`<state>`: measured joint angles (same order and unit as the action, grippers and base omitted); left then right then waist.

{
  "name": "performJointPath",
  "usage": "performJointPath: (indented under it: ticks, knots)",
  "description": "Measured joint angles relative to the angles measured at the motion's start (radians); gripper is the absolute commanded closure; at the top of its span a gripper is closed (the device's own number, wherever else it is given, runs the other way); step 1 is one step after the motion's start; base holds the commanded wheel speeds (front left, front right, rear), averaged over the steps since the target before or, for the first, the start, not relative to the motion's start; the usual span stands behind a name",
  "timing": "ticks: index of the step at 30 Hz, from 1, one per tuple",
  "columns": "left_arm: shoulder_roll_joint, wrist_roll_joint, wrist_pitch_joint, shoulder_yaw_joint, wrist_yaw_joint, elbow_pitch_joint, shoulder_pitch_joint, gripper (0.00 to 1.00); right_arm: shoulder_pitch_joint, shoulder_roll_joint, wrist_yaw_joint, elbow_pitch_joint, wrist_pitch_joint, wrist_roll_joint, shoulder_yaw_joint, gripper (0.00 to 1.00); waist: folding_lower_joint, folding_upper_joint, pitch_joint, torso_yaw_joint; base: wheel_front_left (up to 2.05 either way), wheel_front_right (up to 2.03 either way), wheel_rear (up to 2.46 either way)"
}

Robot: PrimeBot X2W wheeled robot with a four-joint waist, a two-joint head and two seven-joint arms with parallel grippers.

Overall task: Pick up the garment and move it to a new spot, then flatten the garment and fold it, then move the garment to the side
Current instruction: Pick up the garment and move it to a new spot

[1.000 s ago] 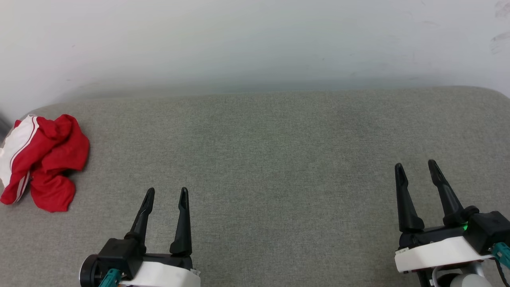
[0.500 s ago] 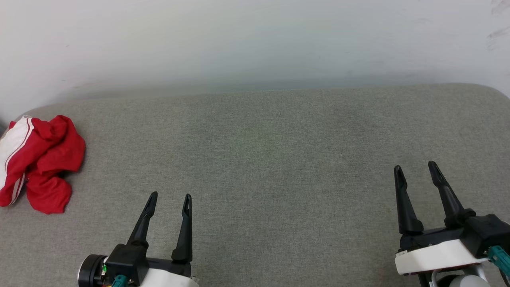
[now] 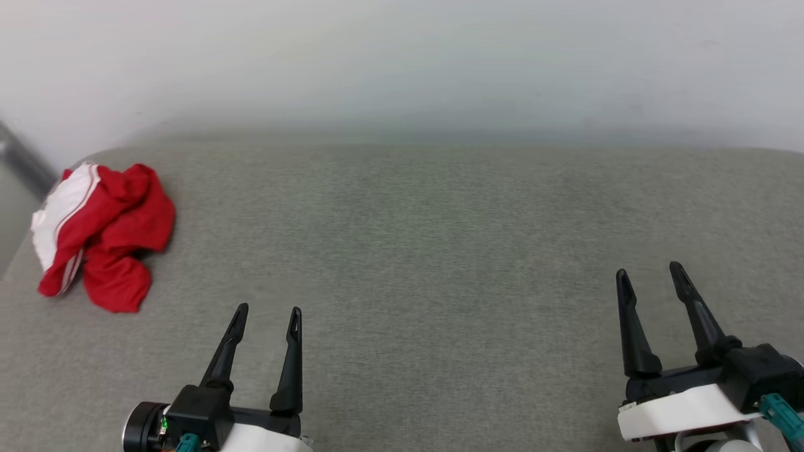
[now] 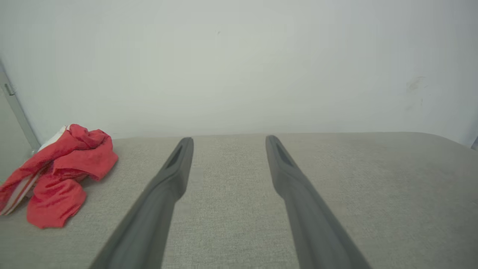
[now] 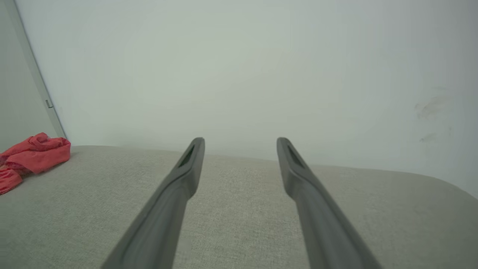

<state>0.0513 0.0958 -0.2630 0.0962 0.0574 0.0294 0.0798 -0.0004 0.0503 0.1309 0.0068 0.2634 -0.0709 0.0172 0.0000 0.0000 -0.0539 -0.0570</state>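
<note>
Nearest, along the near edge of the worktop [image 3: 408, 251], both arms are held raised. Their pale wrist housings are seen at the bottom of the head view, and the long dark fingers are pointed away toward the far edge. The left gripper [image 3: 269, 309] is positioned toward the near left corner. Its two fingers are spread with a plain gap between the tips, and nothing is held or touched by them. In the left wrist view they are shown stretched out above the grey fabric cover.

The right gripper [image 3: 649, 270] is positioned toward the near right corner, its fingers leaned a little to the left. It is parted to much the same width, and nothing is gripped. In the right wrist view the fingers are likewise seen reaching out over the cover.

Farther on, the garment [image 3: 107, 235] is found at the far left corner, close to the left edge. It is bunched into a crumpled red heap, with a white, red-striped part turned toward that edge. It is lying well apart from both grippers, though nearer the left one. Beyond the far edge a pale wall [image 3: 402, 63] is seen.
</note>
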Motion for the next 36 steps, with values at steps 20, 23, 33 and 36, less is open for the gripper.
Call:
performJointPath:
  ticks: [20, 23, 33, 36]
  knots:
    - [0.000, -0.022, 0.000, -0.023, 0.004, 0.008, 0.037, 0.00, 0.016, 0.000, 0.000, 0.010, 0.000, -0.016, 0.050, 0.00, 0.0000, 0.0000, 0.025, -0.283, 0.00, 0.00, 0.00]
    - [0.000, -0.023, 0.000, -0.023, 0.005, 0.011, 0.039, 0.00, 0.018, 0.000, 0.000, 0.012, 0.000, -0.017, 0.055, 0.00, 0.0000, 0.0000, 0.028, -0.310, 0.00, 0.00, 0.00]
    - [0.000, -0.036, 0.000, -0.027, 0.012, 0.019, 0.055, 0.00, 0.021, 0.000, 0.000, 0.015, 0.000, -0.027, 0.069, 0.00, 0.0000, 0.0000, 0.031, -0.403, 0.00, 0.00, 0.00]
    - [0.000, -0.039, 0.000, -0.029, 0.012, 0.023, 0.055, 0.00, 0.021, 0.000, 0.000, 0.015, 0.000, -0.030, 0.069, 0.00, 0.0000, 0.0000, 0.032, -0.415, 0.00, 0.00, 0.00]
